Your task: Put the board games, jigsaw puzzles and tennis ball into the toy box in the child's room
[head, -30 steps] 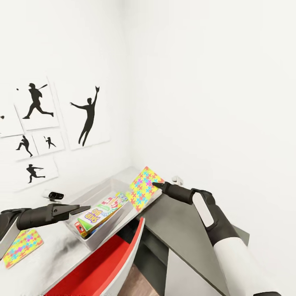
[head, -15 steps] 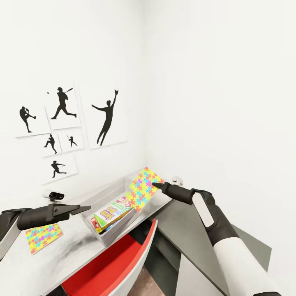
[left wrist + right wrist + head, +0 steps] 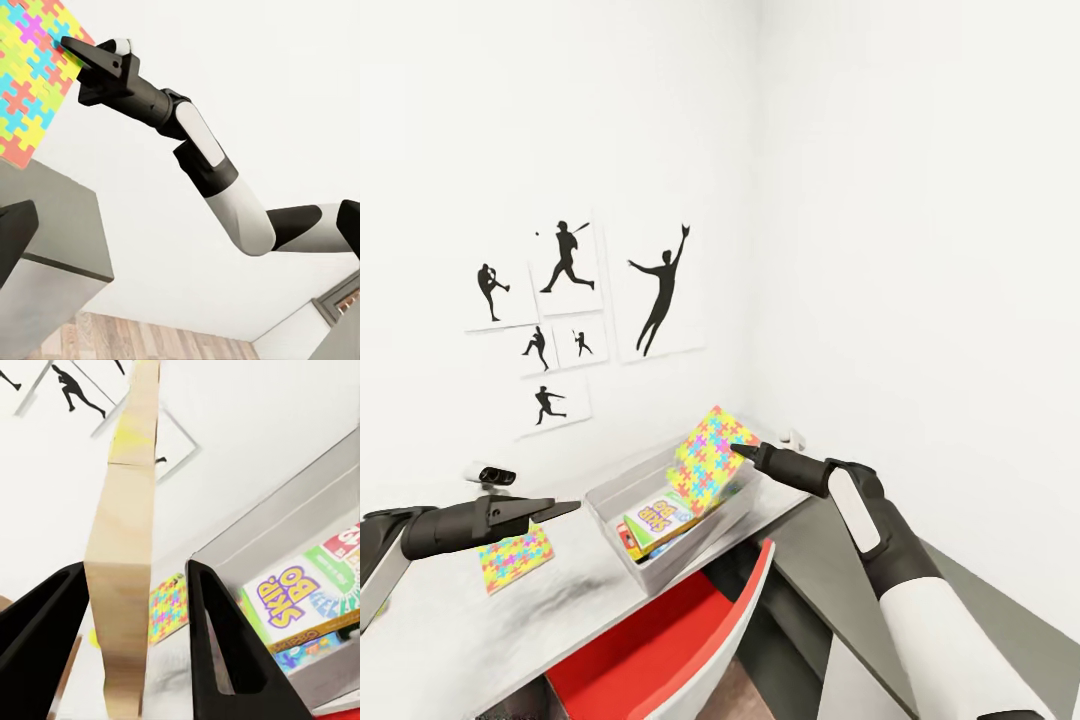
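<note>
The right gripper (image 3: pixel 738 449), jaws clamped on one jigsaw puzzle (image 3: pixel 707 459), holds it tilted on edge above the toy box (image 3: pixel 611 497) (games inside) near the surface's corner; the left gripper (image 3: pixel 565 508), jaws wide open, hovers beside the second puzzle (image 3: pixel 514 556).

The held puzzle (image 3: pixel 124 547) shows a pale, wood-like matt edge and a printed face. The bin (image 3: pixel 622 490) looks like smooth grey plastic, the tabletop (image 3: pixel 450 620) matt, the chair (image 3: pixel 660 650) glossy red, the right claw (image 3: pixel 736 449) matt black.
</note>
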{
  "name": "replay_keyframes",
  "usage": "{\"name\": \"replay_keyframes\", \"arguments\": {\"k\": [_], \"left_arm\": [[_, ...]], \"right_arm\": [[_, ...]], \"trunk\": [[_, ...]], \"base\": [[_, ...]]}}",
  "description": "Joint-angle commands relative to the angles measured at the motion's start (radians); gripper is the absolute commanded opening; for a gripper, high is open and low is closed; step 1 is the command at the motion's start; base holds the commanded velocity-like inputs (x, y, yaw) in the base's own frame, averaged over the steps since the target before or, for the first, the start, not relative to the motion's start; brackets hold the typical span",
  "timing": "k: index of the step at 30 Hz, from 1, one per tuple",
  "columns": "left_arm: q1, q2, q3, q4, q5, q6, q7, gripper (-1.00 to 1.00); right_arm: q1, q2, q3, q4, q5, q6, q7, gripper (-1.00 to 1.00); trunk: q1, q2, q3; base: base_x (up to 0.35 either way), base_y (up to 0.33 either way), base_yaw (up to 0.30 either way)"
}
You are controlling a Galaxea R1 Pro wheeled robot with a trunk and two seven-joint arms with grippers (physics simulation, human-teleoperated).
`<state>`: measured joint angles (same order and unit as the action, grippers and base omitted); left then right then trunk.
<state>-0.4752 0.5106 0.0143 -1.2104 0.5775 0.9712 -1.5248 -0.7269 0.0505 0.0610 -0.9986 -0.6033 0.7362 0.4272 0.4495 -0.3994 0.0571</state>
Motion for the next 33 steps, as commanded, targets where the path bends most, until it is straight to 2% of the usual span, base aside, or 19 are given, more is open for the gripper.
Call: {"name": "replay_keyframes", "arguments": {"k": [1,9,33], "left_arm": [[0.000,0.000,-0.001,0.000,0.001,0.011,-0.003,1.00],[0.000,0.002,0.000,0.000,0.001,0.011,-0.003,1.00],[0.000,0.002,0.000,0.002,0.002,0.011,-0.003,1.00]], "right_arm": [[0.000,0.000,-0.001,-0.001,-0.002,0.005,0.002,-1.00],[0.000,-0.003,0.000,-0.003,-0.001,-0.001,0.003,-1.00],[-0.001,-0.010,-0.002,-0.004,-0.003,0.010,0.001,-1.00]], "trunk": [[0.000,-0.001,0.001],[0.000,-0.001,0.006],[0.000,-0.001,0.006]], "base": [[0.069,0.006,0.239],[0.129,0.036,0.151],[0.026,0.001,0.004]]}}
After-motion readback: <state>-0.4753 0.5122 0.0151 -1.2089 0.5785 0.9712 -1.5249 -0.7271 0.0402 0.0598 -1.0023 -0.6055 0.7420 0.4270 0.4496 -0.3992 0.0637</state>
